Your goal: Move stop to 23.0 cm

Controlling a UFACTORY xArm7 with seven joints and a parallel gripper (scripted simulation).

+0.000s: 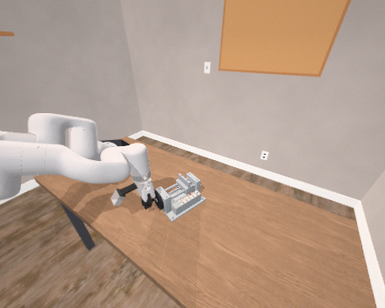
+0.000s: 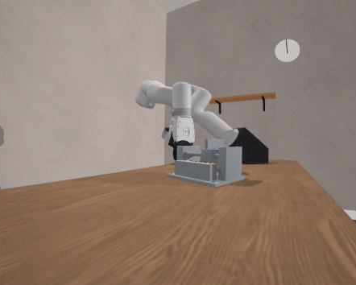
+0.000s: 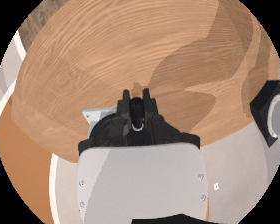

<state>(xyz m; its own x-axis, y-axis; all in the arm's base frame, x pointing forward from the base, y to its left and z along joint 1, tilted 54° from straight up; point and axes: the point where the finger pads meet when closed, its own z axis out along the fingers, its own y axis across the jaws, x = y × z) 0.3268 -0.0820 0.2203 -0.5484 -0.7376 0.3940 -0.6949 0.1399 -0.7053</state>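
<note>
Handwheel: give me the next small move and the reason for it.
Probably a slight further turn of the handwheel, then a scale check: the jaws are shut on its black knob, and the stop's reading is too small to make out, so letting go now seems premature.

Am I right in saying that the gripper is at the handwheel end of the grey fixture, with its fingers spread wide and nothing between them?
Not quite: the wrist view shows the fingers closed on the handwheel's black knob. The gripper is indeed at the handwheel end of the grey fixture.
</note>
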